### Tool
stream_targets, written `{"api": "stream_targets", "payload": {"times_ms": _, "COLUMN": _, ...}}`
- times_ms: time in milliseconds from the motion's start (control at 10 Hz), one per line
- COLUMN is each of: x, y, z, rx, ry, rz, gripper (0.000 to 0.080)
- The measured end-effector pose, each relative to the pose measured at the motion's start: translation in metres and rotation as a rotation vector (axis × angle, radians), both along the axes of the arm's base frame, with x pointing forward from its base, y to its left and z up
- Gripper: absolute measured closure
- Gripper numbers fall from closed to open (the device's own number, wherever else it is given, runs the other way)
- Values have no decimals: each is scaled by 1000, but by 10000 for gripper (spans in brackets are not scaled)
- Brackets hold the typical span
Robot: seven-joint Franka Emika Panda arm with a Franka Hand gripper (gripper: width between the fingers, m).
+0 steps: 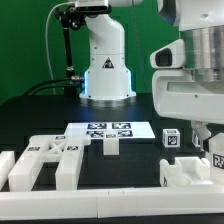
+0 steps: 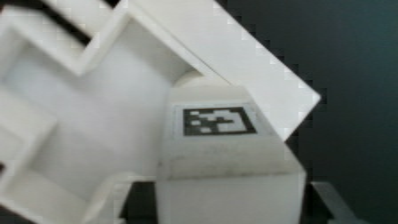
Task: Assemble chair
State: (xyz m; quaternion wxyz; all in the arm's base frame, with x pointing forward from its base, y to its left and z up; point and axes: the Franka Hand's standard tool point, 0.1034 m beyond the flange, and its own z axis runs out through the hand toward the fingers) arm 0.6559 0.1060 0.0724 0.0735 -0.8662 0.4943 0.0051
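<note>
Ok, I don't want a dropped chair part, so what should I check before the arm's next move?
1. Part inside the gripper: ok, a tagged white part sits there in the wrist view.
2. Gripper closed on it: ok.
3. Its tag visible: ok, it faces the wrist camera.
4. X-braced panel clear of the gripper: ok, at the exterior view's left.
5. Small post apart from the gripper: ok, by the marker board.

The X-braced panel (image 1: 45,160) lies at the exterior view's left, a short post (image 1: 110,146) before the marker board (image 1: 105,129).
</note>
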Motion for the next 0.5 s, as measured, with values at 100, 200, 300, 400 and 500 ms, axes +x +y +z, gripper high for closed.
{"api": "stream_targets", "payload": {"times_ms": 100, "x": -1, "y": -1, "z": 0, "rx": 21, "ry": 14, "rz": -92, "gripper": 511}}
{"api": "stream_targets", "payload": {"times_ms": 200, "x": -3, "y": 0, "z": -1, "rx": 38, "ry": 34, "rz": -220, "gripper": 511}}
{"api": "stream_targets", "payload": {"times_ms": 300, "x": -4, "y": 3, "z": -1, "rx": 46, "ry": 54, "rz": -345, "gripper": 511}}
{"api": "stream_targets", "payload": {"times_ms": 400, "x": -5, "y": 8, "z": -2, "rx": 50, "ry": 68, "rz": -424, "gripper": 511}}
{"api": "stream_targets", "payload": {"times_ms": 500, "x": -6, "y": 12, "z": -1, "rx": 37, "ry": 64, "rz": -399, "gripper": 511}}
